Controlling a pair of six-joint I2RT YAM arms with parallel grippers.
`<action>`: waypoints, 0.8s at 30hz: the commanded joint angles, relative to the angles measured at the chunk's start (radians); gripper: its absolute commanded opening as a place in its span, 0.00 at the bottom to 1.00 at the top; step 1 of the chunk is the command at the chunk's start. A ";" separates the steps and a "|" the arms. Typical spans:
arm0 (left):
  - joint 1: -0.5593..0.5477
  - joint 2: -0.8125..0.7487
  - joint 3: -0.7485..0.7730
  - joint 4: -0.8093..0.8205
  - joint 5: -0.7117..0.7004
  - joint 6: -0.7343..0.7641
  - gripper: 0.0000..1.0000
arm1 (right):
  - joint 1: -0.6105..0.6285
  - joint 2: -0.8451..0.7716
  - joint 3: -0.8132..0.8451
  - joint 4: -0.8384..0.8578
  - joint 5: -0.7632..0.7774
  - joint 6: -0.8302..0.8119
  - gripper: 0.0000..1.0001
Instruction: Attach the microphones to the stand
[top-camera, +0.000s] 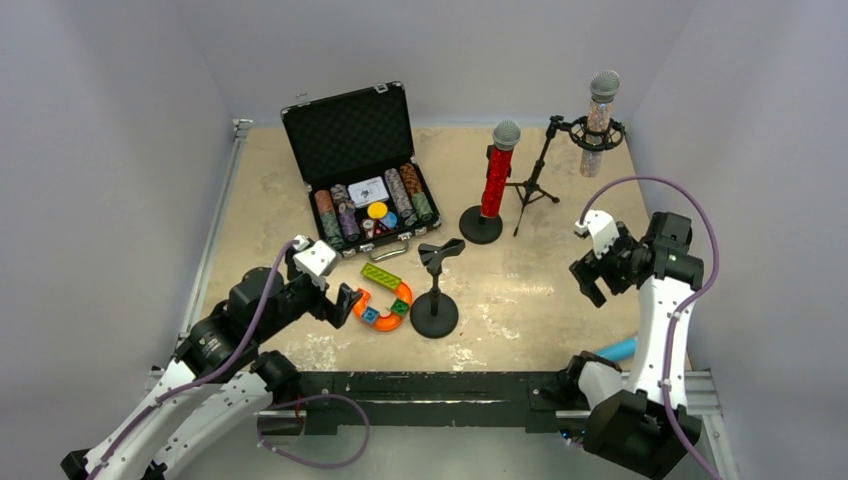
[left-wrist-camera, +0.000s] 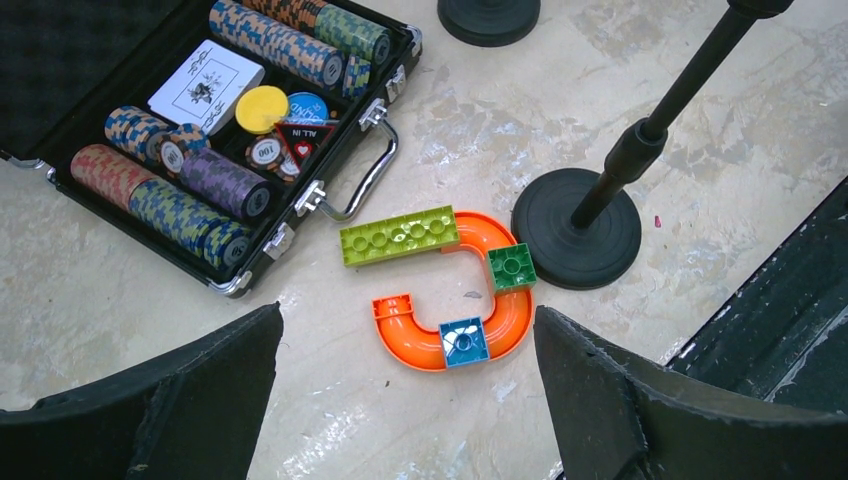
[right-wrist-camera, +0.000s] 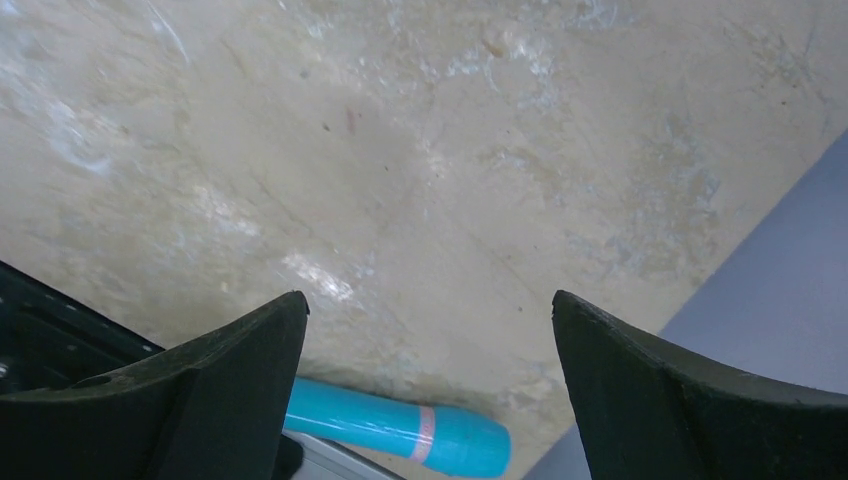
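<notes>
2 white-and-black arms (top-camera: 657, 325), purple cables (top-camera: 712, 240); black left hand (top-camera: 345, 301), right hand (top-camera: 588, 284).

Table (top-camera: 540, 290) layout, top view:
- Rear ctr-left: case (top-camera: 350, 125), lid up; chips (top-camera: 400, 190) in lower half.
- R of case: mic A (top-camera: 497, 180), upright on round-base stand (top-camera: 481, 225).
- Just R of that: tripod stand (top-camera: 533, 185). Mic B (top-camera: 598, 125) sits upright in its mount, rear R.
- Front ctr: clip stand (top-camera: 436, 300).
- Just beside it on L, in front of case: curved track (top-camera: 360, 305) w/ blocks (top-camera: 381, 276) on it.
- Near R edge: mic C (top-camera: 620, 349), lying flat, partly hidden.
</notes>
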 joint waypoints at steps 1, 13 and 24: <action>0.006 -0.011 -0.005 0.047 -0.017 0.010 0.99 | -0.046 0.005 -0.052 -0.022 0.187 -0.257 0.95; 0.018 -0.006 -0.006 0.048 -0.018 0.010 0.99 | -0.401 0.123 -0.131 -0.056 0.232 -1.154 0.92; 0.022 -0.003 -0.009 0.052 -0.019 0.008 0.99 | -0.403 0.121 -0.336 0.102 0.335 -1.350 0.89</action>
